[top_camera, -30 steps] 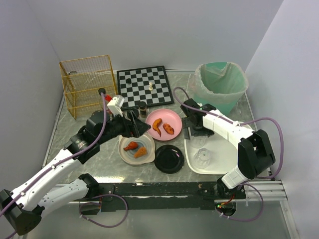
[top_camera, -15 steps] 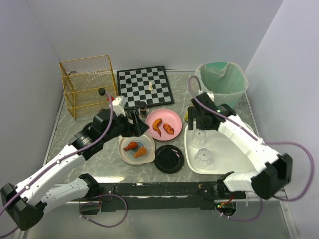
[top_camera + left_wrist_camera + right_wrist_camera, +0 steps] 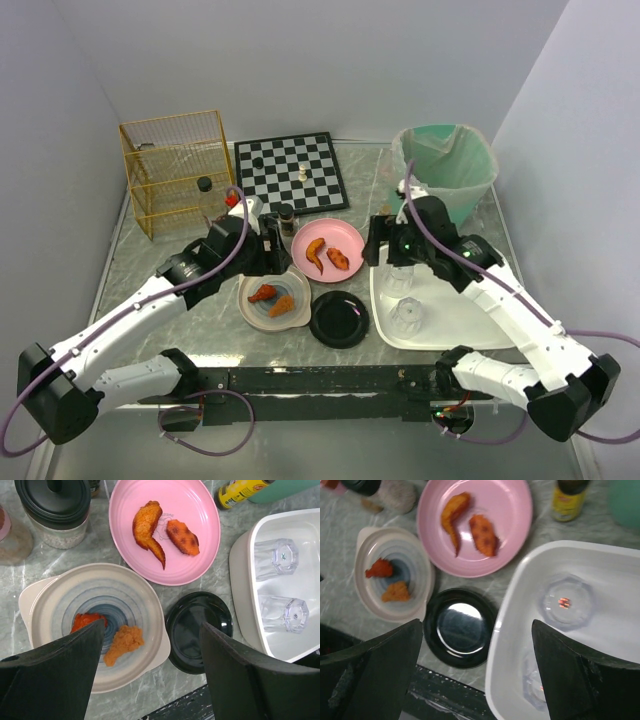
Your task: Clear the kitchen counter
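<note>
Plate [image 3: 135, 600] of scraps [image 3: 125, 642] on the desk [image 3: 222, 587] lies under the released left claw [image 3: 151, 640], tray edge under the released right claw [image 3: 477, 635].

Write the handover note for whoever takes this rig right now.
Left gripper: open, empty, above the striped plate.
Right gripper: open, empty, above the left edge of the white tray, beside the black dish.
On the kitchen counter: pink plate and striped plate, each with two food pieces; black dish; black-lidded jar; yellow bottle.
Done: two glasses sit in the tray.
Left: everything else on the counter. The green bin stands far right.
</note>
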Available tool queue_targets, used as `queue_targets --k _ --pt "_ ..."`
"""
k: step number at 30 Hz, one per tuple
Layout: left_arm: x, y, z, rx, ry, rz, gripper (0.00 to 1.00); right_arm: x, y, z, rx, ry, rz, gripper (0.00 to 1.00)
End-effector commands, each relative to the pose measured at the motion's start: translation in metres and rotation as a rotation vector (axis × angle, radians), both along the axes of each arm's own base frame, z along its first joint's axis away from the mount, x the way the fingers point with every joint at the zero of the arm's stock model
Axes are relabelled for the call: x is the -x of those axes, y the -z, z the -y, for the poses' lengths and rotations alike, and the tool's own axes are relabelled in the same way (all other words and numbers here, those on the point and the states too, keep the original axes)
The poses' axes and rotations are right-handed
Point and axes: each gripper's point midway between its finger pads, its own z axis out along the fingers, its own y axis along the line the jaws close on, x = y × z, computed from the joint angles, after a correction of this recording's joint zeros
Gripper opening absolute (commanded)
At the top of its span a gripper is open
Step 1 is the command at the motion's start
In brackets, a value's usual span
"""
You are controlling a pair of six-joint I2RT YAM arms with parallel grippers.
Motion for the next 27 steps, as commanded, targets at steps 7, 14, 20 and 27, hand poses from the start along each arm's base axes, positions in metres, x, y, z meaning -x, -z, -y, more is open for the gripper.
queue_targets --k 7,14,20,27 --pt "0.010 0.028 -0.006 -0.020 -0.008 -0.064 0.77 0.024 0.022 -0.092 -0.087 -0.245 -0.043 0.94" --pt "0.034 0.068 0.005 -0.017 0.051 -0.164 0.69 0.027 0.041 -0.101 -0.122 -0.192 -0.092 0.93" --pt "0.054 0.099 0.027 -0.149 0.095 -0.210 0.71 0.024 0.034 -0.092 -0.085 -0.176 -0.056 0.93" --pt "0.053 0.106 0.024 -0.188 0.072 -0.211 0.72 0.024 0.035 -0.080 -0.076 -0.135 -0.043 0.95"
